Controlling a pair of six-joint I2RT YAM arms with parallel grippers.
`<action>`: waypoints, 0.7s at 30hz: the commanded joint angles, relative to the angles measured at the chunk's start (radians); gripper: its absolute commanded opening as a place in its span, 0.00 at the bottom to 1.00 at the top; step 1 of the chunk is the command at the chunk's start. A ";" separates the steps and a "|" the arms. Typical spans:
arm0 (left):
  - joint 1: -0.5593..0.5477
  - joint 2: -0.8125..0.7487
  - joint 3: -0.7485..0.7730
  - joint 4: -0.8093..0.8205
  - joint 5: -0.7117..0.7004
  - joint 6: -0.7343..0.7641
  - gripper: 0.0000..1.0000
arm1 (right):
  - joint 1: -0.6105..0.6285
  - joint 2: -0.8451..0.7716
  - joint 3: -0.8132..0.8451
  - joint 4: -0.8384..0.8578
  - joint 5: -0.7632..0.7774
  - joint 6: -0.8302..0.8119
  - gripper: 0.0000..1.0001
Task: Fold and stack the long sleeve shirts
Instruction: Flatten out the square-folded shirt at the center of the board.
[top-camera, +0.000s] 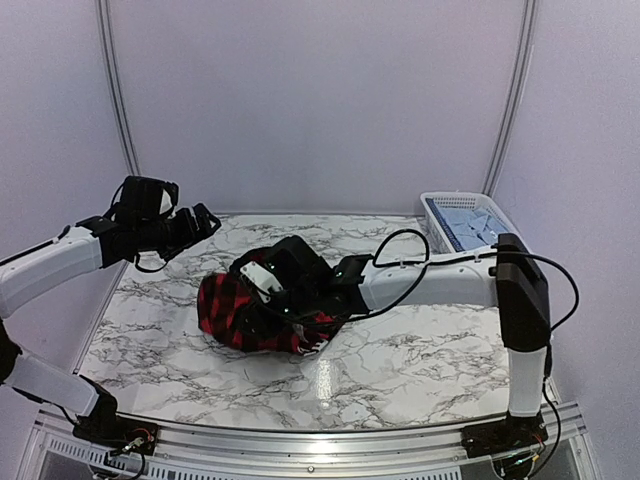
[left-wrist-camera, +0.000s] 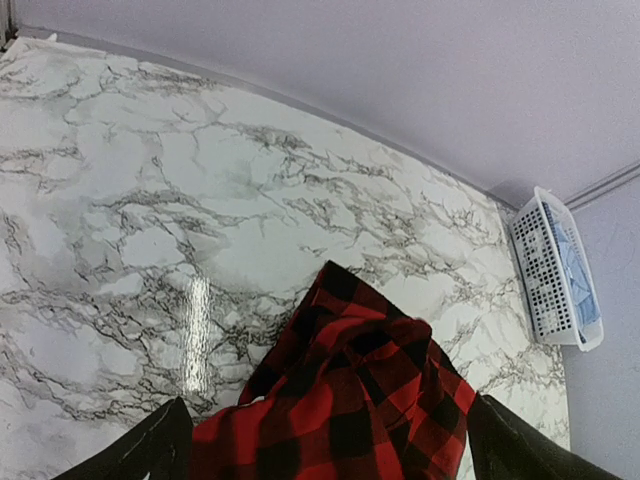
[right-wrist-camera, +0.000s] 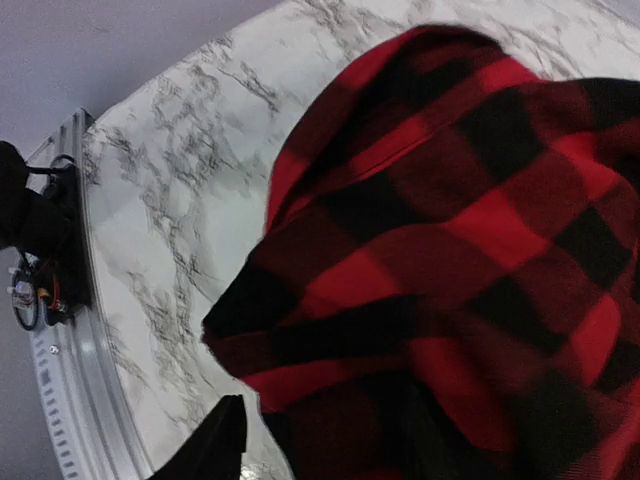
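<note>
The red-and-black check shirt (top-camera: 232, 312) lies bunched in a heap at the middle of the marble table (top-camera: 400, 360). My right gripper (top-camera: 290, 308) reaches in from the right and is just over the heap. In the right wrist view the cloth (right-wrist-camera: 450, 250) fills the space at the jaws, closed partway; both fingers show. My left gripper (top-camera: 205, 222) hangs open and empty, above and left of the heap. Its wrist view shows the shirt (left-wrist-camera: 360, 400) between the spread fingers (left-wrist-camera: 150, 450). Pale blue cloth (top-camera: 468, 222) lies in the basket.
The white lattice basket (top-camera: 432, 205) stands at the back right corner and also shows in the left wrist view (left-wrist-camera: 540, 262). White walls close the back and sides. A metal rail (top-camera: 320, 435) runs along the near edge.
</note>
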 joint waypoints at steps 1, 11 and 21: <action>0.000 0.003 -0.044 -0.058 0.066 -0.009 0.99 | -0.054 -0.052 -0.012 -0.064 0.073 -0.072 0.65; -0.018 -0.057 -0.211 -0.163 0.027 -0.014 0.91 | -0.196 -0.074 -0.064 -0.125 0.203 -0.092 0.73; -0.064 -0.054 -0.385 -0.155 -0.004 -0.082 0.83 | -0.277 0.097 0.019 -0.149 0.283 -0.130 0.67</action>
